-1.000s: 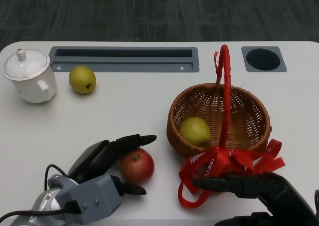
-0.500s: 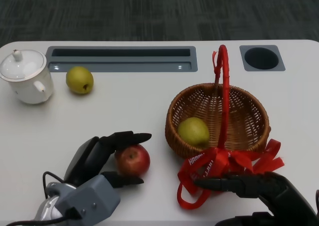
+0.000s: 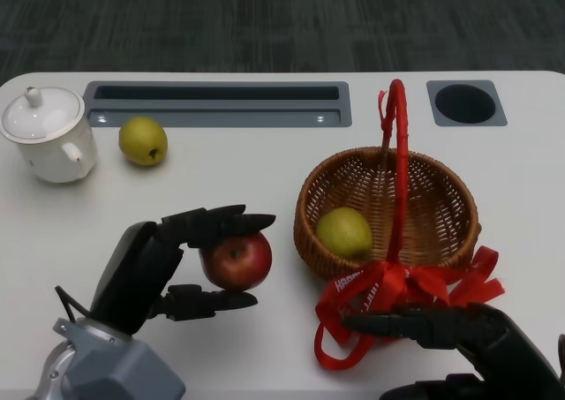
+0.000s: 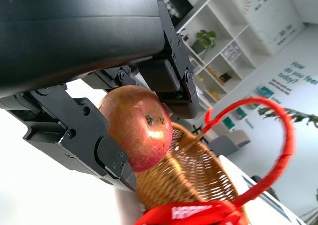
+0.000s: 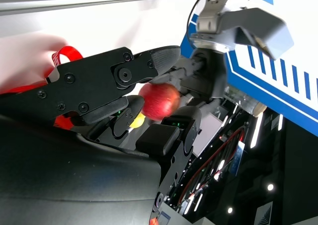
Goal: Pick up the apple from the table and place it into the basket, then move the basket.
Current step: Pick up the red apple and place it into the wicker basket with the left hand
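Your left hand (image 3: 154,272) has its black fingers (image 3: 221,224) arched over the top of the round red apple (image 3: 236,260) and its thumb pressed in from below, so the fruit is pinched between them; the left wrist view shows the apple wedged between those black pads with the wicker rim just beyond it. That over-and-under hold seems chosen so the apple can be carried sideways and released downward without rolling out. Whether the apple is clear of the white table (image 3: 221,179) cannot be told for certain from above, though it appears lifted. It sits just to the left of the round brown wicker basket (image 3: 441,215), near its rim but not touching. The basket has a tall red-wrapped handle (image 3: 399,153) arching across its middle and a red ribbon bow (image 3: 397,285) tied at the near side, so the apple will likely need to enter on the left of the handle. A yellow-green pear (image 3: 344,231) already lies inside on that side. Your right hand (image 3: 450,329) rests at the near edge by the bow, fingers partly open, holding nothing, probably waiting to move the basket. Farther back left stand a second yellow-green pear (image 3: 144,141) and a white lidded ceramic teapot (image 3: 44,135).
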You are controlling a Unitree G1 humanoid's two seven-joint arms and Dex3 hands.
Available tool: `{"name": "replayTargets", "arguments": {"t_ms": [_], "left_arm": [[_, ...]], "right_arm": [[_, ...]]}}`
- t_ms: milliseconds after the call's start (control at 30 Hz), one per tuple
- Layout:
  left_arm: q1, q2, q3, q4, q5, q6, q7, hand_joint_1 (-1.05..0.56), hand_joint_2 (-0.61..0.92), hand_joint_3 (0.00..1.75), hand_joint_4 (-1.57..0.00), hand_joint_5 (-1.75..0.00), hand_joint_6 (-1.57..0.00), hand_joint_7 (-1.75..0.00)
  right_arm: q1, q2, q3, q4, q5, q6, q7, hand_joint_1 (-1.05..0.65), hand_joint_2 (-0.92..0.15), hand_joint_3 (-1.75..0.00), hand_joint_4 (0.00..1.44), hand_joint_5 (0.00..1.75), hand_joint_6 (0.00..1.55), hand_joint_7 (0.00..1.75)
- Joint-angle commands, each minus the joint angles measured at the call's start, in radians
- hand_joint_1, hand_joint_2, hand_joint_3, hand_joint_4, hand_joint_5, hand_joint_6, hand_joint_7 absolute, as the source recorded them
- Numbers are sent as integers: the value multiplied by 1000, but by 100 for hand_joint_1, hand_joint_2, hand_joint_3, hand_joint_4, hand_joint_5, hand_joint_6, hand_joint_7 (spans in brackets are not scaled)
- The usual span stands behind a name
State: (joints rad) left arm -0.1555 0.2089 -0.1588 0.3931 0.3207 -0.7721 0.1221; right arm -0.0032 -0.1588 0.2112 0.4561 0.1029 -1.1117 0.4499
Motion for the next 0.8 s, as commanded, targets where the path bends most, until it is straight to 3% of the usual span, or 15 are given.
{"name": "replayTargets", "arguments": {"t_ms": [33, 200, 400, 567, 800], "left_arm": [[42, 13, 20, -156, -34, 56, -43, 2, 76, 0, -126, -8, -115, -4], [69, 1, 33, -341, -55, 128, -86, 3, 74, 0, -129, -8, -118, -4], [37, -25, 32, -427, -71, 151, -103, 3, 72, 0, -133, -8, -122, -5], [-26, -54, 7, -417, -72, 169, -125, 9, 70, 0, -136, -8, -123, -4], [-113, -91, -15, -306, -62, 138, -127, 5, 71, 0, -135, -6, -123, -2]], "right_arm": [[-7, -6, -6, 4, 4, -4, -2, -50, -86, 0, 82, 0, 75, 0], [-5, -6, -7, 4, 0, -5, -4, -50, -86, 0, 82, 0, 75, 0], [-8, -4, -7, 11, -3, -12, -5, -49, -87, 0, 83, 0, 75, 0], [-3, -2, -11, 7, -17, -14, -14, -50, -87, 0, 84, 1, 75, 0], [5, 2, -14, 3, -32, -24, -27, -50, -87, 0, 85, 0, 76, 0]]}}
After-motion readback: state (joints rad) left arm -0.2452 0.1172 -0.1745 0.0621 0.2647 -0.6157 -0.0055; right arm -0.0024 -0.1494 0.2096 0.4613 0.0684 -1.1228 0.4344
